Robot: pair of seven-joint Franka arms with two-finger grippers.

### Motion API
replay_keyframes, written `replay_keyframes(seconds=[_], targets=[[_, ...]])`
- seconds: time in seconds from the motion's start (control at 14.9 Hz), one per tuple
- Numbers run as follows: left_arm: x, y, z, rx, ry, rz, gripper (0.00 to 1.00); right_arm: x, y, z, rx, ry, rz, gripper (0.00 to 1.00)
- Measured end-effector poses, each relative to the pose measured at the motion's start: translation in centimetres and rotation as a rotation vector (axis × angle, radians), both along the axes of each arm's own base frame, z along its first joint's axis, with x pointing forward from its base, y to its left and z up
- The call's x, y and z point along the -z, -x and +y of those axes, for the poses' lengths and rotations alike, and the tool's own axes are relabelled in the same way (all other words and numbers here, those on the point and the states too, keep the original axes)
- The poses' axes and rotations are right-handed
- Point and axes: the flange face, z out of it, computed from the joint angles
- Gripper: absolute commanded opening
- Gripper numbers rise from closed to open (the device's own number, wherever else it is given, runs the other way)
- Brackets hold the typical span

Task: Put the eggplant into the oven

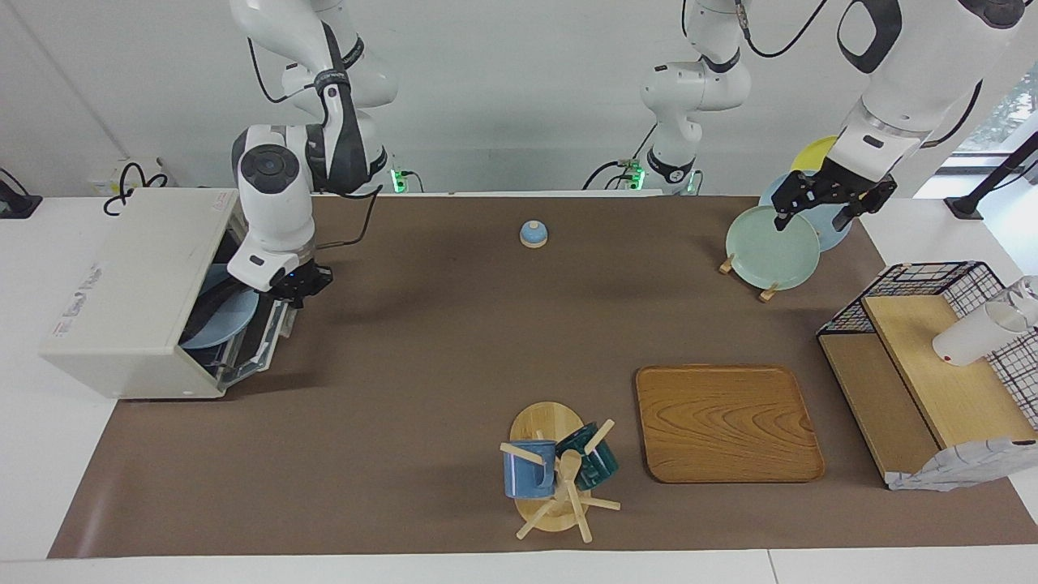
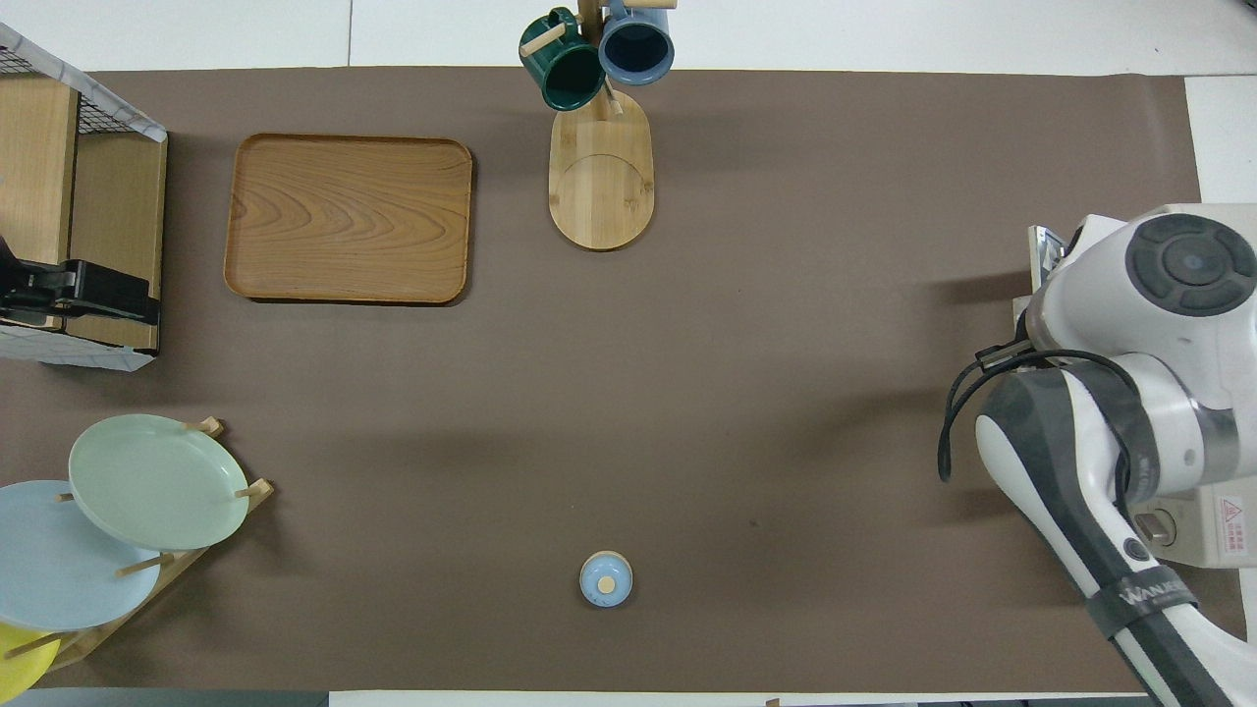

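The off-white oven (image 1: 138, 284) stands at the right arm's end of the table with its door (image 1: 258, 347) dropped open. A light blue plate (image 1: 227, 318) sits inside it with a dark shape on it. I cannot tell whether that shape is the eggplant, which shows nowhere else. My right gripper (image 1: 302, 284) is at the oven's mouth, just above the door. In the overhead view the right arm (image 2: 1129, 393) covers most of the oven (image 2: 1193, 516). My left gripper (image 1: 813, 219) hangs open and empty beside the plate rack and also shows in the overhead view (image 2: 88, 293).
A plate rack (image 1: 766, 292) holds a green plate (image 1: 770, 250), a blue one and a yellow one. A small blue domed piece (image 1: 533, 234) lies near the robots. A wooden tray (image 1: 726, 422), a mug tree (image 1: 559, 478) with two mugs, and a wire shelf (image 1: 932, 365) with a white cup stand farther out.
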Motion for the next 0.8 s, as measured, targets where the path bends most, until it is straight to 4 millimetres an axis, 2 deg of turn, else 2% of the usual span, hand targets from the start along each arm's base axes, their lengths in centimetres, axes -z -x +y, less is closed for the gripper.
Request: replay_keyframes(seconds=[0.27,0.47,0.6,0.74,0.8], targets=[[0.0,0.0,0.0,0.0,0.0,0.0,1.0,-3.7,0.6,-4.8,-0.005,0.002,-0.021,0.0],[0.0,0.0,0.0,0.0,0.0,0.0,1.0,-4.6,0.8,-7.4,0.012,0.008,-0.028,0.0],[0.0,0.0,0.0,0.0,0.0,0.0,1.0,-5.1,0.8,-8.3,0.03,0.001,-0.022,0.0],[0.0,0.0,0.0,0.0,0.0,0.0,1.0,-5.8,0.9,-9.1,0.08,-0.032,0.03,0.21],[0.0,0.0,0.0,0.0,0.0,0.0,1.0,-6.6,0.9,-9.3,0.102,-0.049,0.053,0.27]])
